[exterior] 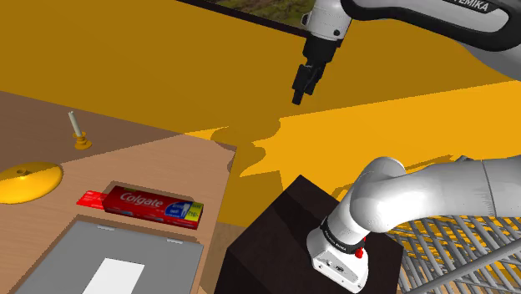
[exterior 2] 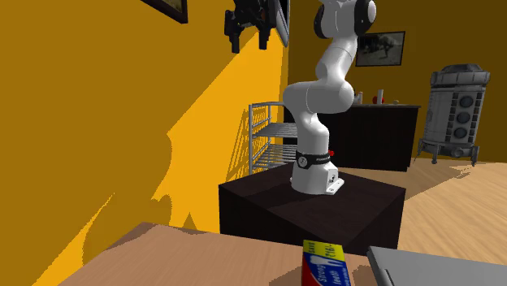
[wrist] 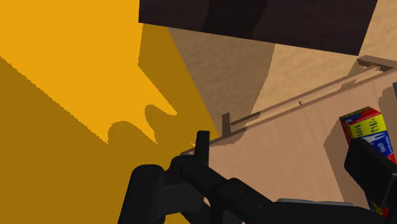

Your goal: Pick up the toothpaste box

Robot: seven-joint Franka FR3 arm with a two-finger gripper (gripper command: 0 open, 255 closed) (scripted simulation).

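Black two-finger gripper (exterior: 299,95), fingers apart and empty, high before the yellow wall (exterior: 167,67). The red rectangular cardboard toothpaste box (exterior: 154,206) lies flat on the wooden table (exterior: 167,159), well below. By this showing, approach, grasp and lift all remain.

Orange walls (exterior 2: 81,122), sunlit in part. Wood floor (exterior 2: 455,203). Dark sideboard (exterior 2: 382,134) against far wall, framed picture (exterior 2: 382,47) above it, wire rack (exterior 2: 268,134) nearby. Wooden table (exterior: 150,159) near wall.
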